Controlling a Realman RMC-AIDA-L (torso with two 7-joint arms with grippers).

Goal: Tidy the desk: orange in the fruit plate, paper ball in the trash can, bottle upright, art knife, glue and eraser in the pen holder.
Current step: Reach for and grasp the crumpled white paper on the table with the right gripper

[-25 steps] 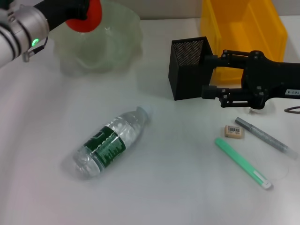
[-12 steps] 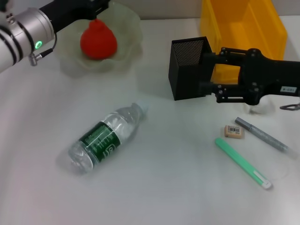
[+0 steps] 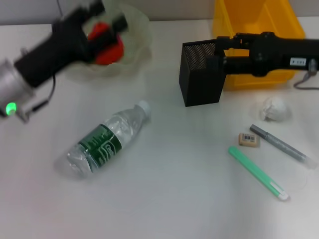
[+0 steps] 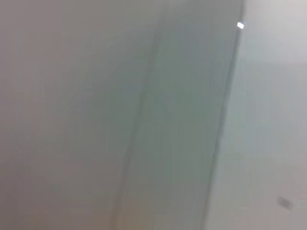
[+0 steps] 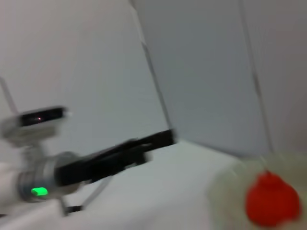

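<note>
Over the fruit plate (image 3: pixel 137 30), my left gripper's (image 3: pixel 107 20) fingers sit spread beside the orange (image 3: pixel 107 47); a careless retreat could knock it out.

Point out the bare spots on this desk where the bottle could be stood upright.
Bare desk lies between the bottle and the green pen, and along the near edge below both. It is crowded at the right, where the eraser, grey pen and paper ball cluster near the pen holder.
</note>
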